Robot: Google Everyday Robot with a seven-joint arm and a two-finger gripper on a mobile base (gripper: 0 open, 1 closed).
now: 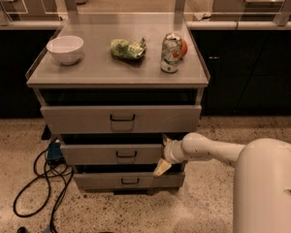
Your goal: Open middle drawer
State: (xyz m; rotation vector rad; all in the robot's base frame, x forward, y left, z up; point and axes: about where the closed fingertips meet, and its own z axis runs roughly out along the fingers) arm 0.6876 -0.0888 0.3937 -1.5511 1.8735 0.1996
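The gripper (163, 154) is seen at the right end of the middle drawer (114, 154), against its front edge. It is spread wide open. The white arm (208, 149) is cut off by the picture's lower right corner. The drawer's black handle (126, 154) lies well left of the gripper. A bowl (65, 49), green packet (128, 49) and can (171, 52) are set on the cabinet top (87, 69); cables (39, 178) lie left.
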